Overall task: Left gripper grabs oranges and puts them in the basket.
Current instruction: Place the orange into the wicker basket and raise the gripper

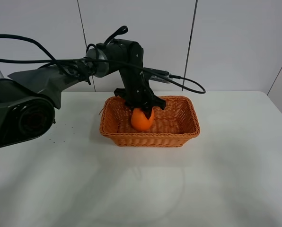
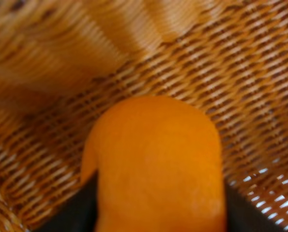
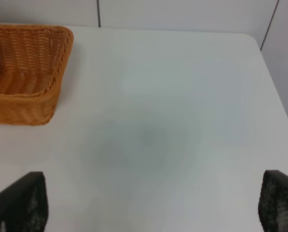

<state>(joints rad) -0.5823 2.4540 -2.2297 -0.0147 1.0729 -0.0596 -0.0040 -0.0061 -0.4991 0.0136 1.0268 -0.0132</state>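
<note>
The orange [image 1: 142,121] is inside the wicker basket [image 1: 150,140], towards its left half. My left gripper [image 1: 141,109] reaches down into the basket from above and is shut on the orange's upper part. In the left wrist view the orange [image 2: 158,164] fills the middle, with a dark finger [image 2: 71,215] on either side of it and the basket's woven floor [image 2: 231,72] close behind. I cannot tell whether the orange touches the floor. My right gripper [image 3: 149,208] is open and empty over the bare table, right of the basket [image 3: 28,72].
The white table [image 1: 216,179] stretches around the basket. A black cable [image 1: 188,87] loops from the left arm behind the basket. White wall panels stand at the back. The table's right edge [image 3: 274,82] shows in the right wrist view.
</note>
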